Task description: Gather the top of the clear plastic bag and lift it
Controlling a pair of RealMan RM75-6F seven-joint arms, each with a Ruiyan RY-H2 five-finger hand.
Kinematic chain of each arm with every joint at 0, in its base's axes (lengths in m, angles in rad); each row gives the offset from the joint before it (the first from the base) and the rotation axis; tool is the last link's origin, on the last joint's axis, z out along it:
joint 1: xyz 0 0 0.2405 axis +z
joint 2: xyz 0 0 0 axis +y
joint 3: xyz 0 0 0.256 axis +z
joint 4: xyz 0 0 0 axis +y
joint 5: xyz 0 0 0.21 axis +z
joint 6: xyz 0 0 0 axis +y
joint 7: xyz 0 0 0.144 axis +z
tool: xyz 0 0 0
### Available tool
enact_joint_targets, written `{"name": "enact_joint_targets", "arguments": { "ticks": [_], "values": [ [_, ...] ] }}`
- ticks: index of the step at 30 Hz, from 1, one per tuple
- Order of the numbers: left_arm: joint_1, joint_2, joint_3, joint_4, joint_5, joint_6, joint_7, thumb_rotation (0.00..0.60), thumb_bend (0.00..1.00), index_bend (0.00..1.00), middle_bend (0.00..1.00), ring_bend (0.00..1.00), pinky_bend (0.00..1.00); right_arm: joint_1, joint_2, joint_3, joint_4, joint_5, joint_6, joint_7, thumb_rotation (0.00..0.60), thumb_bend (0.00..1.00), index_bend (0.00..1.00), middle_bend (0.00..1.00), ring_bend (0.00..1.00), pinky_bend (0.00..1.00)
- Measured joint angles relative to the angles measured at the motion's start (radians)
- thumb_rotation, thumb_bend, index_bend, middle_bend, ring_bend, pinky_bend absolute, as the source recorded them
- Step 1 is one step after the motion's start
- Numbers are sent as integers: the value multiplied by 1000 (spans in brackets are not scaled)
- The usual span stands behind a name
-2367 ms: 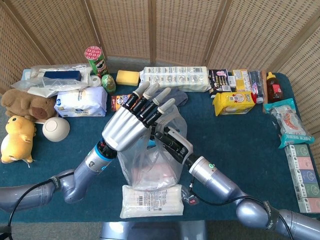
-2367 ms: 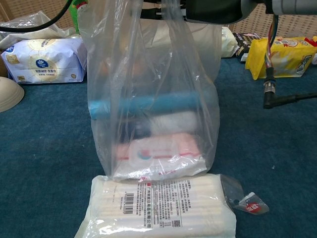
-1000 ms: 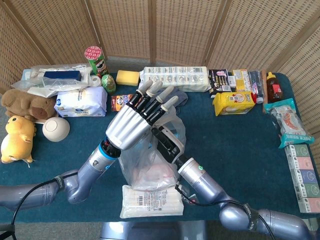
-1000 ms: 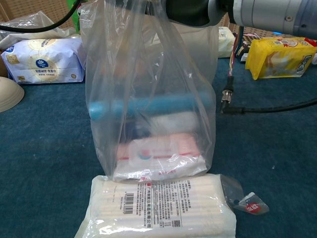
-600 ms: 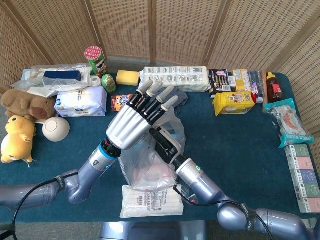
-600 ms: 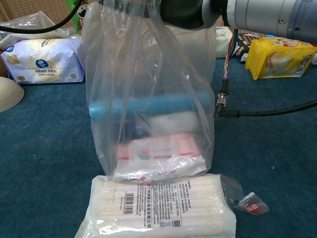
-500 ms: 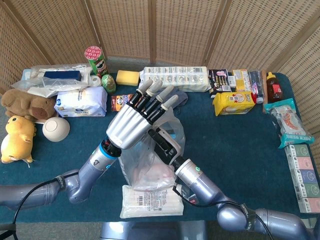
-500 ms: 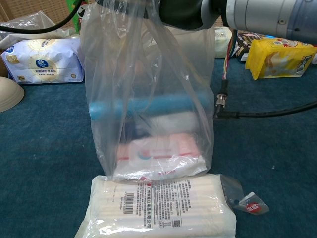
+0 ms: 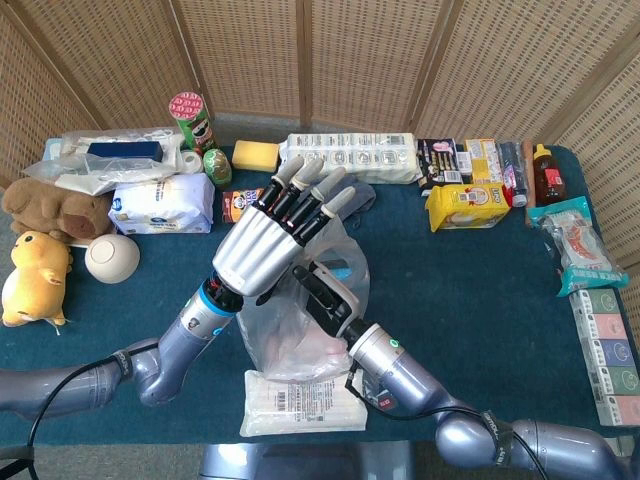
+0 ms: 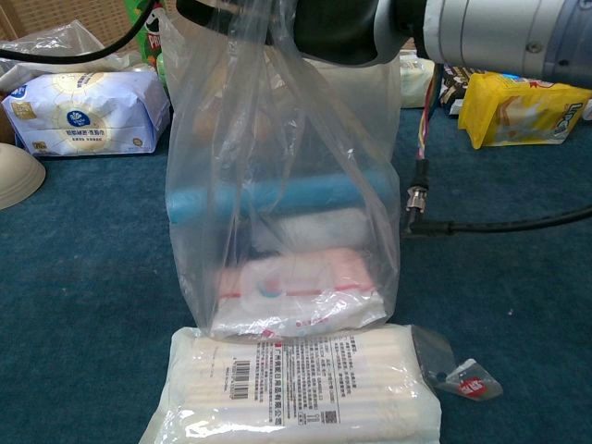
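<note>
The clear plastic bag [image 9: 300,335] stands upright on the blue table, holding a blue tube, a pink-and-white pack and other items. In the chest view the bag [image 10: 277,185] fills the centre and its top narrows toward the top edge. My right hand [image 9: 325,290] is dark and sits at the bag's mouth, gripping the gathered plastic; in the chest view this right hand [image 10: 338,28] shows at the top edge. My silver left hand [image 9: 268,240] hovers over the bag's top, fingers stretched out and apart; its thumb is hidden.
A flat white pack with a barcode [image 10: 296,384] lies right in front of the bag, a small red tag [image 10: 467,381] beside it. A tissue pack [image 9: 162,203], bowl [image 9: 112,258], crisp can [image 9: 192,120], yellow package [image 9: 465,205] and boxes [image 9: 605,355] ring the table.
My right arm has moved leftward and nearer, and the bag's top has drawn in narrower around that hand. The left hand has barely shifted.
</note>
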State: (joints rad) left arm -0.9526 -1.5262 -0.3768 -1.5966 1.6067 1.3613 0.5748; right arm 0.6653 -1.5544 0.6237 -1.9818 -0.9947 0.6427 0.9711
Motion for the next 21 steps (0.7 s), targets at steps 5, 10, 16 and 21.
{"name": "enact_joint_targets", "arguments": {
  "ticks": [5,10,16,21],
  "values": [
    [20,13,19,-10,0,7,-6,600,84,1,115,0,147,-6,16,3,-5,16,-8,20,237,150,559,640,685,621],
    [44,58,38,-53,-5,-1,-23,600,84,0,115,0,148,-10,34,12,-3,35,-23,42,236,152,603,692,741,671],
    [79,118,62,-116,-18,-16,-30,600,84,1,115,0,148,-16,57,26,8,55,-44,66,270,153,625,712,765,694],
    [106,157,78,-142,-22,-22,-36,600,83,1,115,0,148,-24,78,37,14,65,-64,83,271,153,630,719,787,710]
  ]
}}
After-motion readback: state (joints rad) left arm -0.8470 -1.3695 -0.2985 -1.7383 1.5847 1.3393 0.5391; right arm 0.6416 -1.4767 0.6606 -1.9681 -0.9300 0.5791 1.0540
